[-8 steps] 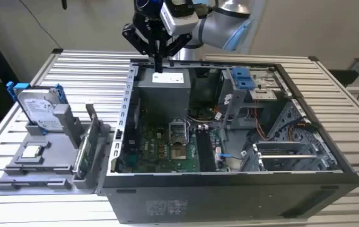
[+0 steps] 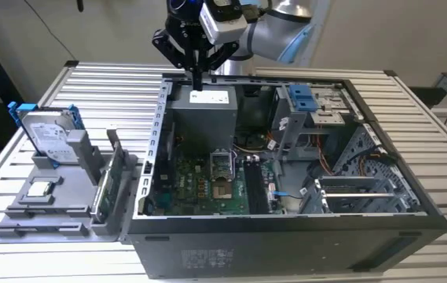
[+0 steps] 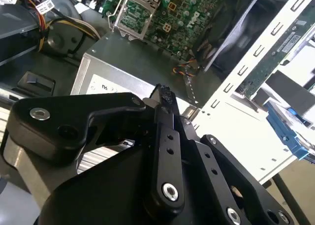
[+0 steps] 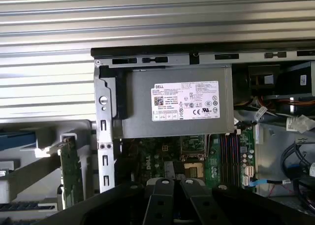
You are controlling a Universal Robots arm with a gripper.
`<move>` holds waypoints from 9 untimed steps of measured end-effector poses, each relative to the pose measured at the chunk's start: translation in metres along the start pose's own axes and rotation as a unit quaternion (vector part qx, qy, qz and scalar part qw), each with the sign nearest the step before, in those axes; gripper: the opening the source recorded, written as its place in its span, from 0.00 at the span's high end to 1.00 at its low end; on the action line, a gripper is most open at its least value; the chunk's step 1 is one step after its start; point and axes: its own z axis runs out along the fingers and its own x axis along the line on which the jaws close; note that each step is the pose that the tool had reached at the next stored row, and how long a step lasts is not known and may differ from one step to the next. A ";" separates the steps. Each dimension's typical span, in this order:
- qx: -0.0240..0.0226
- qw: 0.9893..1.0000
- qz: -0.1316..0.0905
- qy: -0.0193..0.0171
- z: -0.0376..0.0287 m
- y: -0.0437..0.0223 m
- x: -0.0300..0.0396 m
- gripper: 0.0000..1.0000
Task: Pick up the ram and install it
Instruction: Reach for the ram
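My gripper (image 2: 197, 79) hangs fingers-down over the back of the open computer case (image 2: 286, 233), just above the grey power supply (image 2: 201, 112). Its black fingers (image 3: 166, 136) are pressed together, and I see nothing between them in both wrist views. A dark narrow strip that I take for the ram (image 4: 27, 206) sits edge-on in the grey holder (image 2: 50, 218), on the exterior view's left and well away from the gripper. The motherboard (image 2: 207, 188) lies on the case floor, with its long memory slots (image 4: 229, 153) beside the processor socket (image 4: 192, 148).
The holder also carries an upright hard drive in a blue caddy (image 2: 48, 132), a small silver chip (image 2: 40, 188) and a green card on edge (image 4: 70, 168). A drive cage with blue clips (image 2: 305, 100) and cable bundles (image 2: 364, 159) fill the case's right side. The slatted metal table (image 2: 105, 88) surrounds everything.
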 end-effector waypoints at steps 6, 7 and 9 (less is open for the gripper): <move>0.000 1.000 0.000 0.000 -0.0001 -0.0002 0.0028 0.89; 0.000 1.000 0.000 0.000 -0.0002 -0.0003 0.0041 0.89; 0.000 1.000 0.000 0.000 -0.0002 -0.0005 0.0074 0.89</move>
